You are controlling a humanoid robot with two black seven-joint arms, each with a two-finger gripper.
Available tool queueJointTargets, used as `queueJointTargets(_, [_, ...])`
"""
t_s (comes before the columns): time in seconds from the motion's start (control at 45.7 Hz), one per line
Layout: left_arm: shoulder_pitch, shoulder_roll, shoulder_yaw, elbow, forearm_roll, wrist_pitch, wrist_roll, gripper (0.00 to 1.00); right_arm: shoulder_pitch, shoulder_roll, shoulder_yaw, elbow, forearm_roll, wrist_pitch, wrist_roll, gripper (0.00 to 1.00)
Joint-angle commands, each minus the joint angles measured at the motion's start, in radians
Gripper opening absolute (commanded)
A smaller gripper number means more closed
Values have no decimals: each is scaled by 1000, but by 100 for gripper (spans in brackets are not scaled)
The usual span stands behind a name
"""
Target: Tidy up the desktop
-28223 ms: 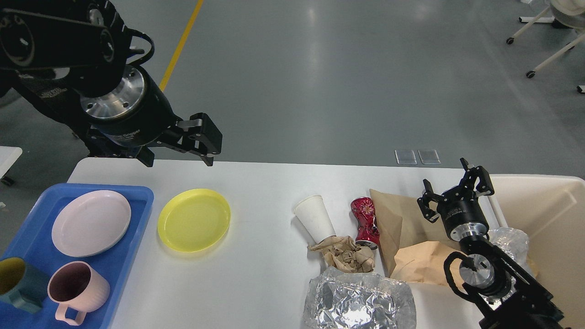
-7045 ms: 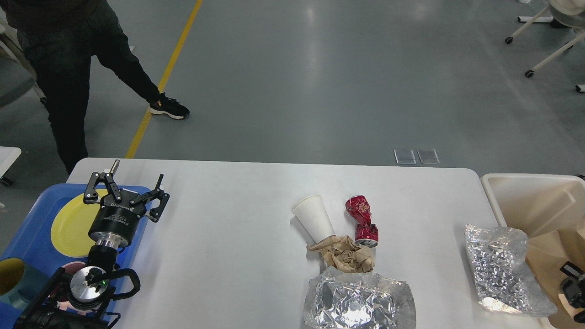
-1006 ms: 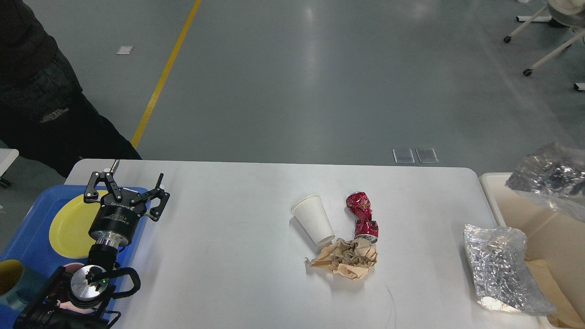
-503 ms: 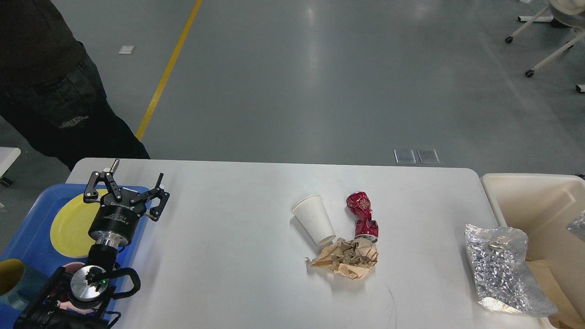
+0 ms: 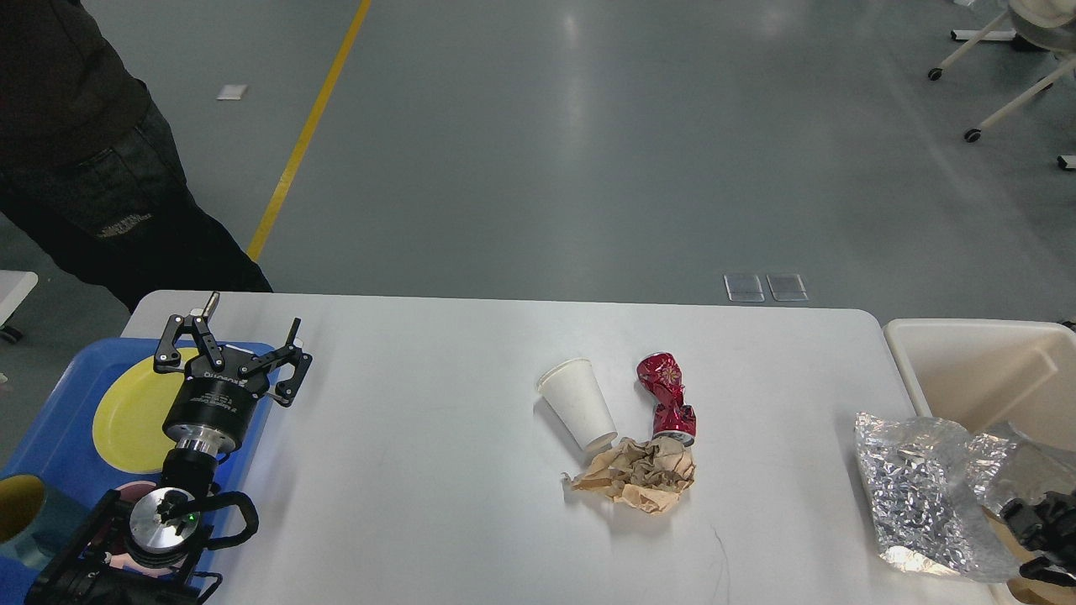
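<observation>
Coming down out of the air over the bin, the big sheet of foil that was up by the far right corner a second ago is now a grey crumple (image 5: 1021,466) at the beige bin's near left edge, just off the table's right edge, with the right claw (image 5: 1042,525) low beside it at the near right corner; so little of that claw shows, dark and half cut off, that I cannot tell whether it is clenched or released. The other foil bag (image 5: 912,483) has not moved and hangs half over the right edge, touching the bin. The white table (image 5: 437,437) itself fills the middle of the view, and near its centre the paper cup (image 5: 578,405), the crushed red can (image 5: 668,399) and the brown paper wad (image 5: 637,477) lie as they did, bunched together and touching. The left claw (image 5: 231,349) stays spread wide and holding nothing above the blue tray (image 5: 50,403) at the left edge, over the yellow plate (image 5: 126,416). By my reckoning the brown paper bags are already binned and five pieces of rubbish remain.
</observation>
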Motion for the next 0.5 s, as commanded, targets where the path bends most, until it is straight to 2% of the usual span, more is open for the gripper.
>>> queueJointTargets(0.0, [0, 0, 0, 0, 0, -1, 0, 97, -6, 16, 1, 0, 0, -1, -2, 0])
queueJointTargets(0.088, [0, 0, 0, 0, 0, 0, 0, 97, -6, 26, -1, 0, 0, -2, -2, 0])
queueJointTargets(0.109, [0, 0, 0, 0, 0, 0, 0, 97, -7, 28, -2, -2, -1, -7, -2, 7])
queueJointTargets(0.197, [0, 0, 0, 0, 0, 0, 0, 97, -7, 25, -8, -2, 0, -13, -2, 74])
queueJointTargets(0.219, [0, 0, 0, 0, 0, 0, 0, 97, -4, 22, -8, -2, 0, -16, -2, 89])
queueJointTargets(0.241, [0, 0, 0, 0, 0, 0, 0, 97, -1, 20, -8, 1, 0, -16, -2, 99])
queueJointTargets(0.481, [0, 0, 0, 0, 0, 0, 0, 97, 5, 14, -7, 12, 0, -11, -2, 100])
